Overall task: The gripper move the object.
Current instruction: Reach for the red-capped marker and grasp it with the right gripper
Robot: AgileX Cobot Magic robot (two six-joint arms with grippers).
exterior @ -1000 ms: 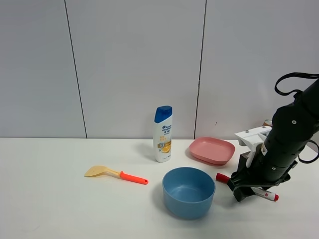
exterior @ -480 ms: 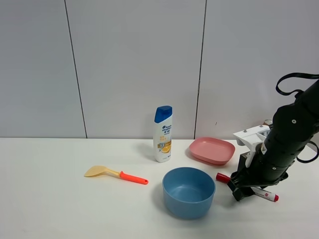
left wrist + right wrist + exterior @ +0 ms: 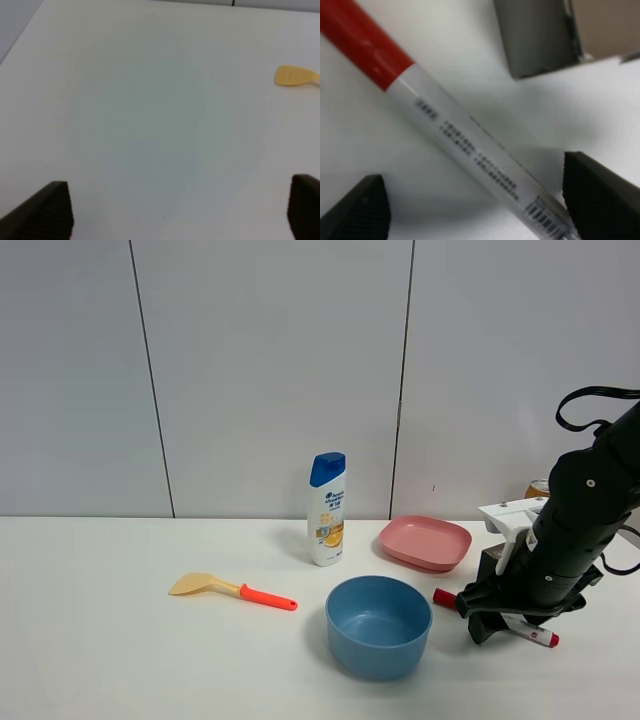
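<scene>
The whiteboard marker (image 3: 526,631), white with a red cap and red tail, lies flat on the white table (image 3: 120,660) to the right of the blue bowl. My right gripper (image 3: 481,626) is down over its middle, with one finger on each side of the barrel. In the right wrist view the marker (image 3: 450,125) runs diagonally between the wide-apart black fingertips (image 3: 357,210) of the open right gripper (image 3: 475,205); neither fingertip touches it. My left gripper (image 3: 175,215) is open and empty above bare table, and is out of the exterior view.
A blue bowl (image 3: 378,625) stands just left of the marker. A pink dish (image 3: 425,541) and a shampoo bottle (image 3: 327,510) stand behind it. A beige spatula (image 3: 232,590) with an orange-red handle lies to the left; its head shows in the left wrist view (image 3: 295,76). A dark box (image 3: 535,35) sits close behind the marker.
My right arm has stayed low over the marker. The marker has barely moved. The left gripper's earlier state is not shown.
</scene>
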